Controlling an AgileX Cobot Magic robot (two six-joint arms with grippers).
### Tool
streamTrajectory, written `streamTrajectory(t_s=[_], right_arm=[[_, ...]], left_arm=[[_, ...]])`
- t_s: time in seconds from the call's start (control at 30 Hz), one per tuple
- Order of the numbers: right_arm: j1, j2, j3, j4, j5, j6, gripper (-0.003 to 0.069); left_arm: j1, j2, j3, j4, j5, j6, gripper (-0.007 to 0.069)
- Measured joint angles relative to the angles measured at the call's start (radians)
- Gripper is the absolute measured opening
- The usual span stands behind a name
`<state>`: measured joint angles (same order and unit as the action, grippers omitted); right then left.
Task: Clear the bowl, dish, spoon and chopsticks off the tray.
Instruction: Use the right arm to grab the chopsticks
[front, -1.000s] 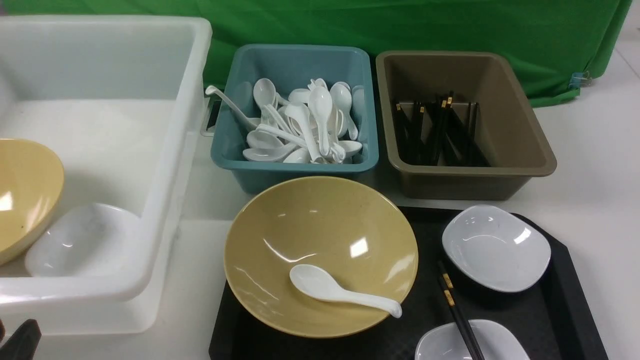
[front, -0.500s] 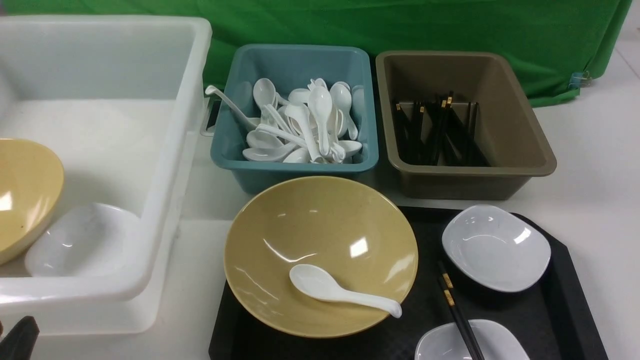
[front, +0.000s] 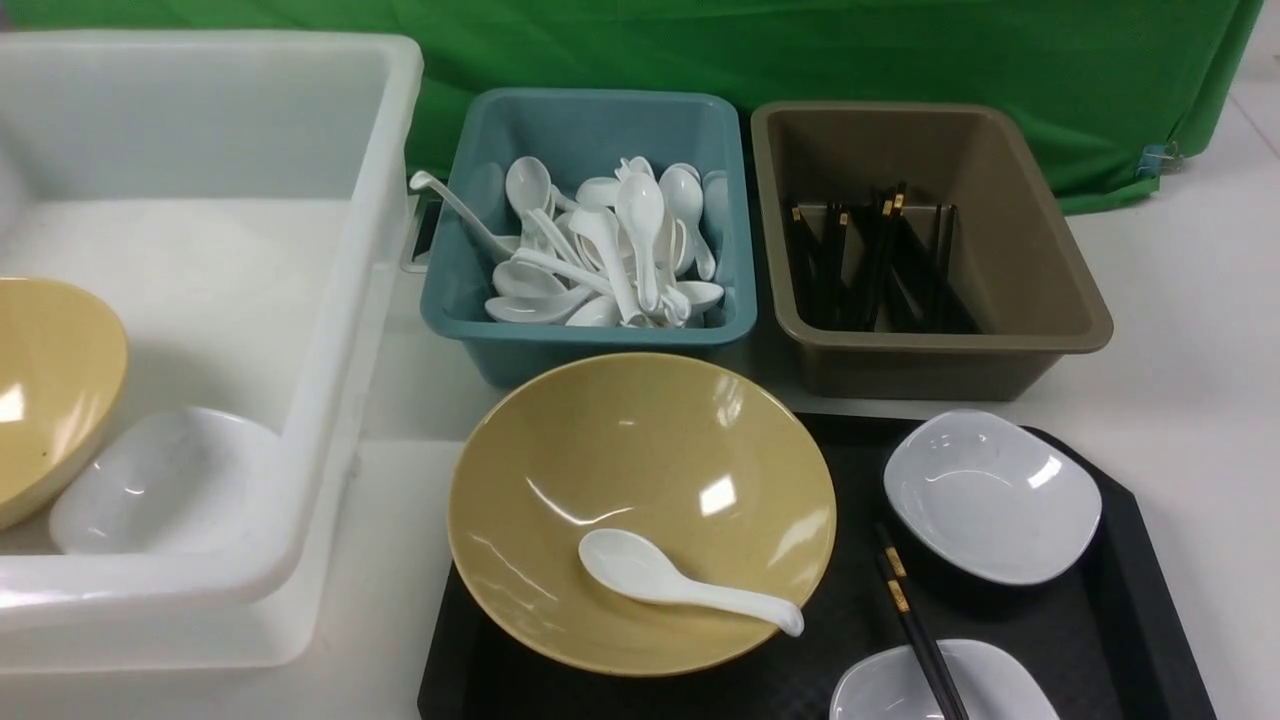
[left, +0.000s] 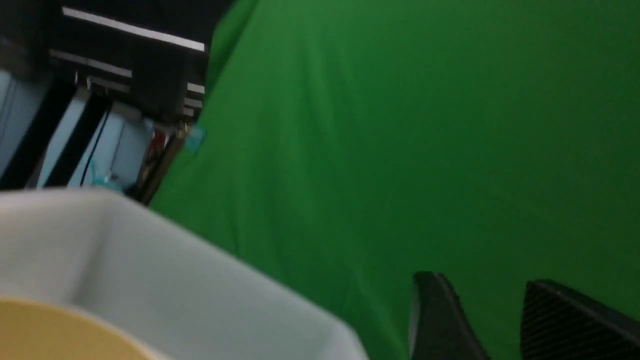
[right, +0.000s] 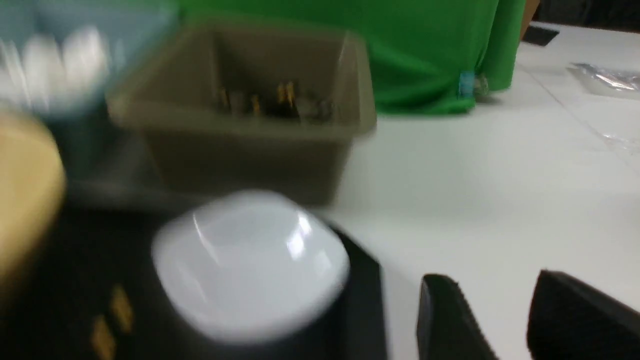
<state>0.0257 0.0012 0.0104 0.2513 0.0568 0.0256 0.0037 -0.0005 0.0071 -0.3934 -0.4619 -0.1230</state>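
Front view. No arm or gripper in frame. The tray sits at the near edge of the tabletop, right of centre.
- The bowl is on the tray's left part and overhangs its left and far edges.
- The spoon lies inside the bowl, scoop toward the left, handle tip on the bowl's near right rim.
- The chopsticks lie on the tray just right of the bowl, gold bands at the far end. Their thin ends cross the near dish, which is cut off at the picture's bottom edge.
- The far dish sits at the tray's far right corner.
- Beyond the tray's far edge are 2 bins: teal bin with white spoons, brown bin with black chopsticks.
- The white tub at the tabletop's left edge holds a second yellow bowl and a white dish.
- Green cloth runs along the back.

Left wrist view. Left gripper: its 2 fingers stand apart with nothing between them, green cloth behind. The white tub's rim and a yellow bowl edge are in view.

Right wrist view, blurred. Right gripper: fingers apart, empty, over bare tabletop off the tray's right edge. The far dish, brown bin and bowl rim are visible.
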Motion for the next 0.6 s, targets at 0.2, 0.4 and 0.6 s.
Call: streamTrajectory(t_s=[0.2, 0.4, 0.6], right_arm=[[0.002, 0.000, 0.000, 0.082, -0.206, 0.285, 0.0243], [0.002, 0.000, 0.000, 0.090, -0.299, 0.324, 0.0235], [0.044, 0.094, -0.252, -0.069, -0.038, 0.274, 0.0048]], left_arm=[[0.000, 0.000, 0.000, -0.006, -0.167, -0.115, 0.0216], [0.000, -0.001, -0.121, 0.127, -0.087, -0.158, 0.0011], [0.000, 0.137, -0.465, 0.329, 0.402, -0.161, -0.0019]])
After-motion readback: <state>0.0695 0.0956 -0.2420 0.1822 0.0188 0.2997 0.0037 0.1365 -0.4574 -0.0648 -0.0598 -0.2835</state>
